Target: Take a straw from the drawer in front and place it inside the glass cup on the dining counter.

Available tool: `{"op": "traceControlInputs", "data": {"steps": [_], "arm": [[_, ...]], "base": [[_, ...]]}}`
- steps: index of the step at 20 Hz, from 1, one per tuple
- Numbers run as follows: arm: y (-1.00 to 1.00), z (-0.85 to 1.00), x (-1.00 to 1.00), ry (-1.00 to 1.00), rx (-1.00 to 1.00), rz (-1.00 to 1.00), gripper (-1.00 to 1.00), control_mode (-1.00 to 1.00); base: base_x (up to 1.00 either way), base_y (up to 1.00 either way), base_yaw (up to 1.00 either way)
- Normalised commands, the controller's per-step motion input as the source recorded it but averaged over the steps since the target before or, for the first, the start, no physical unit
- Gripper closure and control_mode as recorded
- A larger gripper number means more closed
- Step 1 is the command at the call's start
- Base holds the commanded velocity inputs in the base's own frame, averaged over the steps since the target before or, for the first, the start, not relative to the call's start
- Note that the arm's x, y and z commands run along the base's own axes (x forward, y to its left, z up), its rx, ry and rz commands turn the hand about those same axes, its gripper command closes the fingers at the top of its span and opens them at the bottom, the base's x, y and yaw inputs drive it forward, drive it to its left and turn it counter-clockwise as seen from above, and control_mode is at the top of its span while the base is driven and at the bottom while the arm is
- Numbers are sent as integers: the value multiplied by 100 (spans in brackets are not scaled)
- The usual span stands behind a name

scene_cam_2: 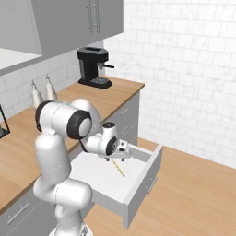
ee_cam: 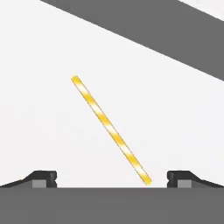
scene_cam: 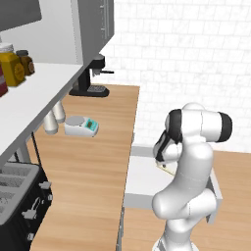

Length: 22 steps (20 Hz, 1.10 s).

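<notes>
Spread wide and empty, gripper hovers over the drawer floor, where the thin yellow-and-white striped straw lies flat, diagonal.

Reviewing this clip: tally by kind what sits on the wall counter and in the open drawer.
Coffee machine: 1
Kitchen scale: 1
Toaster: 1
Bottles with pouring spouts: 2
Straw in the drawer: 1
Total: 6
</notes>
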Motion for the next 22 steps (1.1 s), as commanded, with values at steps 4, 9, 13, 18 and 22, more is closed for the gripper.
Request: {"op": "traceControlInputs", "data": {"steps": [4,9,13,18,22], "arm": [[0,-25,43,11,0,11,-100,-100],[0,-38,22,17,0,5,-100,-100],[0,-26,24,10,0,4,-100,-100],[0,-27,21,9,1,6,-100,-100],[0,-25,-3,11,1,4,-100,-100]], "base": [[0,0,0],[0,0,0],[0,0,0],[0,0,0],[0,0,0]]}}
